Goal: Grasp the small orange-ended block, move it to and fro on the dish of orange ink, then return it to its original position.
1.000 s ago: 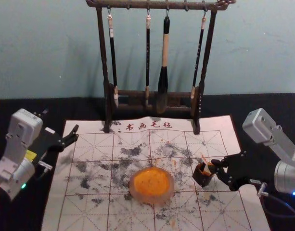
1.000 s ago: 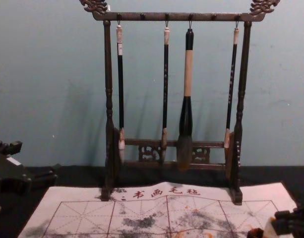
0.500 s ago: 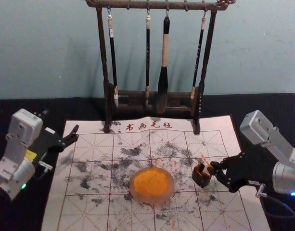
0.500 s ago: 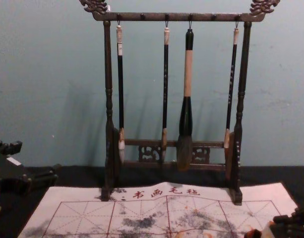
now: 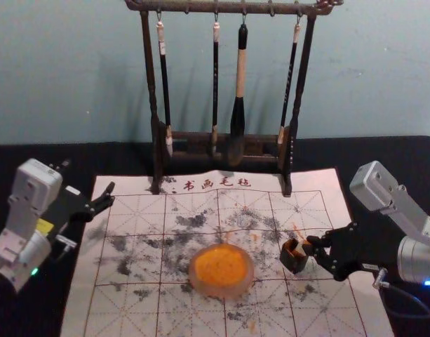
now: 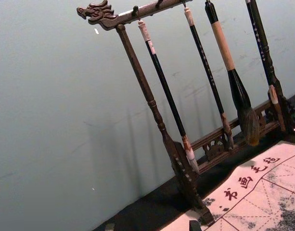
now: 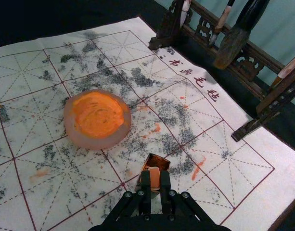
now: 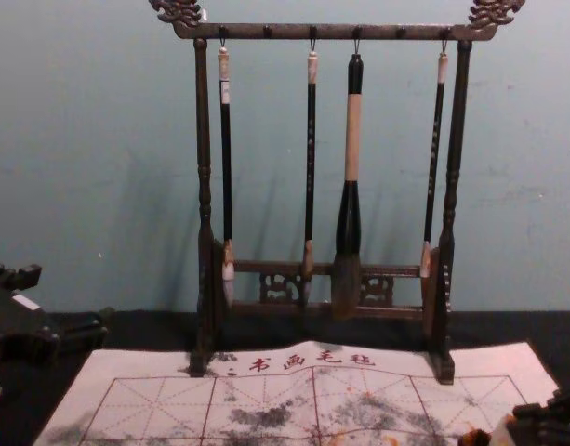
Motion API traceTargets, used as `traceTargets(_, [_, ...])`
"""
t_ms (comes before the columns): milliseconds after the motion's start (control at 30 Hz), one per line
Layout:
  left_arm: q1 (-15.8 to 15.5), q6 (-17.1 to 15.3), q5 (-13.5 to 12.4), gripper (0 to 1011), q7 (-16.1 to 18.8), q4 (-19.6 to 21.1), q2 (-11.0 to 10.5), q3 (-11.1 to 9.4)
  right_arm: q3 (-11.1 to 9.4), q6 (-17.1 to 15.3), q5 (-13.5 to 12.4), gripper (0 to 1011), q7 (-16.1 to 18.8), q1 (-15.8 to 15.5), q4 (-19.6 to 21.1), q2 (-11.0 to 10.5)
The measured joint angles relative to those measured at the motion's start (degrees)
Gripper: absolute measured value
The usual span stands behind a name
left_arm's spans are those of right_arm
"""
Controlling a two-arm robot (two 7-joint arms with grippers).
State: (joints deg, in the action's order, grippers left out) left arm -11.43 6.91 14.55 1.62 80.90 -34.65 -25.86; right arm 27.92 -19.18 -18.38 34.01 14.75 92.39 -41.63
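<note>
Small orange-ended block [image 5: 308, 248]: in the head view, it leans at the mouth of a dark square box [image 5: 292, 262], pinched in the right gripper [image 5: 311, 245]. The right arm reaches inward from the right edge, near the round pale dish of orange ink [image 5: 222, 292]. The left gripper [image 5: 89, 177] is parked at the left, spread wide. The right wrist view has the block between the fingertips, over the box. In the chest view, the right gripper enters at the lower right corner, the block at its tips.
</note>
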Motion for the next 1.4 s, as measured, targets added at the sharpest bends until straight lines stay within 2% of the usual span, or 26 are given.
traceTargets(467, [0.0,0.0,0.0,1001,0.0,0.0,0.0,0.0,0.0,0.0,0.0,88,0.0,0.0,0.0,0.0])
traceTargets(567, [0.0,0.0,0.0,1001,0.0,0.0,0.0,0.0,0.0,0.0,0.1,142,0.0,0.0,0.0,0.0])
traceTargets(600, [0.0,0.0,0.0,1001,0.0,0.0,0.0,0.0,0.0,0.0,0.1,197,0.0,0.0,0.0,0.0])
traceTargets(700, [0.0,0.0,0.0,1001,0.0,0.0,0.0,0.0,0.0,0.0,0.1,252,0.0,0.0,0.1,0.0])
traceTargets(733, [0.0,0.0,0.0,1001,0.0,0.0,0.0,0.0,0.0,0.0,0.1,313,0.0,0.0,0.1,0.0])
traceTargets(933, [0.0,0.0,0.0,1001,0.0,0.0,0.0,0.0,0.0,0.0,0.1,483,0.0,0.0,0.1,0.0])
traceTargets(967, [0.0,0.0,0.0,1001,0.0,0.0,0.0,0.0,0.0,0.0,0.1,483,0.0,0.0,0.1,0.0])
traceTargets(1000, [0.0,0.0,0.0,1001,0.0,0.0,0.0,0.0,0.0,0.0,0.1,552,0.0,0.0,0.1,0.0])
traceTargets(1067, [0.0,0.0,0.0,1001,0.0,0.0,0.0,0.0,0.0,0.0,0.1,626,0.0,0.0,0.1,0.0])
traceTargets(1300, [0.0,0.0,0.0,1002,0.0,0.0,0.0,0.0,0.0,0.0,0.0,821,0.0,0.0,0.1,0.0])
traceTargets(1333, [0.0,0.0,0.0,1001,0.0,0.0,0.0,0.0,0.0,0.0,0.0,881,0.0,0.0,0.1,0.0])
traceTargets(1400, [0.0,0.0,0.0,1001,0.0,0.0,0.0,0.0,0.0,0.0,0.0,915,0.0,0.0,0.1,0.0])
